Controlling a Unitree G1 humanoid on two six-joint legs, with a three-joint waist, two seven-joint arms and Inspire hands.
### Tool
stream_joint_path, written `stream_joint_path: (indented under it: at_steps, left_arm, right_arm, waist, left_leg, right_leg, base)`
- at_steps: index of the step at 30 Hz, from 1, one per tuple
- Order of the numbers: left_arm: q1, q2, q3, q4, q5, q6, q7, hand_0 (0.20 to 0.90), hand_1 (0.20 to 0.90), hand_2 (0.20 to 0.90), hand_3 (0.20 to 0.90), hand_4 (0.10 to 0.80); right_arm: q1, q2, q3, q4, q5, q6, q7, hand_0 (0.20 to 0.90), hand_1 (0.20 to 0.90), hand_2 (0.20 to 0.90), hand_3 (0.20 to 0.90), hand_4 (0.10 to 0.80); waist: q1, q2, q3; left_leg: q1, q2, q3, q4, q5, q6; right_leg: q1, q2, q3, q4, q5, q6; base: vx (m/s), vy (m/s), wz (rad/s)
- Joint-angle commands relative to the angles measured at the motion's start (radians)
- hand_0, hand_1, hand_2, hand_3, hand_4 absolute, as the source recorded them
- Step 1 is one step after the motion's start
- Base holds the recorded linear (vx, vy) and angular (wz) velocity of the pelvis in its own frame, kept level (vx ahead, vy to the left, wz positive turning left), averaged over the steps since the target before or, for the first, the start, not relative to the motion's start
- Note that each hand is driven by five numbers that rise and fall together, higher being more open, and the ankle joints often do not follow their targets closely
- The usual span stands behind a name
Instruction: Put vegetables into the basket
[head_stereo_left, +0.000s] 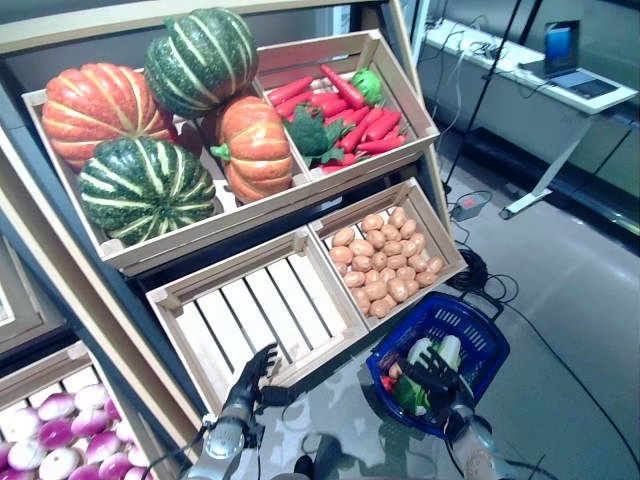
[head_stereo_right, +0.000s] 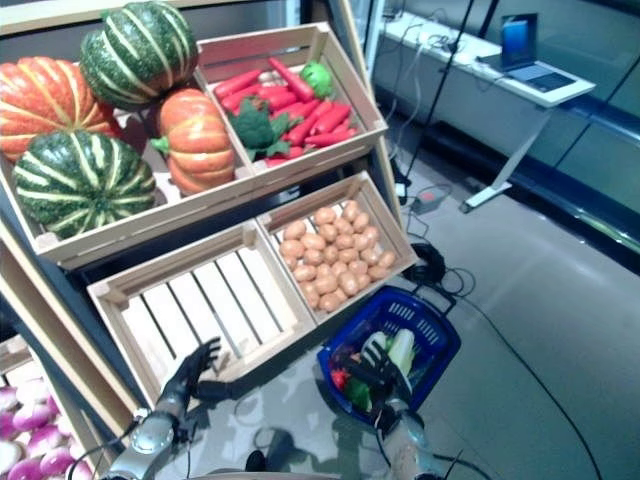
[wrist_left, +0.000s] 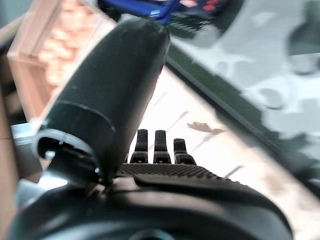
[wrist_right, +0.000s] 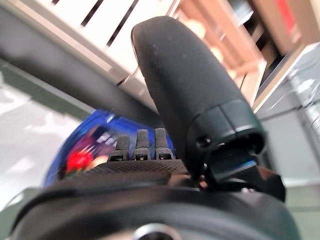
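The blue basket stands on the floor under the potato crate. It holds a white-and-green vegetable, some green leaves and something red. My right hand hovers over the basket's middle, fingers straight and open, holding nothing; in the right wrist view the basket shows blue past the fingers. My left hand is open at the front rim of the empty slatted crate, touching nothing.
The upper shelf holds orange and green pumpkins and a crate of red vegetables with broccoli. Purple-white onions lie in a crate at the lower left. A desk with a laptop stands at the far right.
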Motion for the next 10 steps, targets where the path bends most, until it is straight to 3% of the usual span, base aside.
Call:
stream_joint_path:
  at_steps: [1,3,5,10]
  left_arm:
    - [-0.077,-0.036,0.037,0.046,0.043,-0.067,0.046,0.900,0.900,0.900,0.900,0.800]
    - [-0.073,-0.055,0.017,0.097,0.064,-0.066,0.046,0.900,0.900,0.900,0.900,0.800]
    - [-0.072,-0.069,0.009,0.109,0.049,-0.062,0.042,0.900,0.900,0.900,0.900,0.800]
    - [-0.086,-0.111,-0.043,0.153,0.057,-0.074,-0.026,0.900,0.900,0.900,0.900,0.800]
  right_arm:
    - [-0.027,-0.010,0.021,-0.015,-0.007,0.003,0.092,0.900,0.900,0.900,0.900,0.800]
    - [-0.024,0.009,0.050,0.036,-0.004,-0.042,0.043,0.900,0.900,0.900,0.900,0.800]
    - [-0.026,0.019,0.053,0.053,0.017,-0.033,0.012,0.900,0.900,0.900,0.900,0.800]
    - [-0.066,0.033,0.118,0.159,-0.168,-0.057,0.006,0.900,0.900,0.900,0.900,0.800]
  waist:
    - [0.006,0.047,-0.008]
    - [0.005,0.053,-0.001]
    - [0.004,0.057,0.000]
    - [0.011,0.076,0.006]
  left_leg:
    - [0.017,0.027,0.042,0.001,-0.019,-0.027]
    - [0.016,0.024,0.034,0.001,-0.018,-0.025]
    - [0.017,0.024,0.032,0.001,-0.019,-0.024]
    - [0.018,0.018,0.015,0.001,-0.020,-0.024]
  right_leg:
    - [-0.056,0.016,0.043,-0.031,0.157,-0.053]
    - [-0.054,0.017,0.044,-0.030,0.154,-0.055]
    - [-0.051,0.017,0.044,-0.033,0.152,-0.057]
    - [-0.043,0.014,0.037,-0.034,0.144,-0.064]
  base:
    - [0.021,0.014,-0.05]
    - [0.000,0.000,0.00]
    - [0.010,0.017,0.00]
    - [0.011,0.044,-0.01]
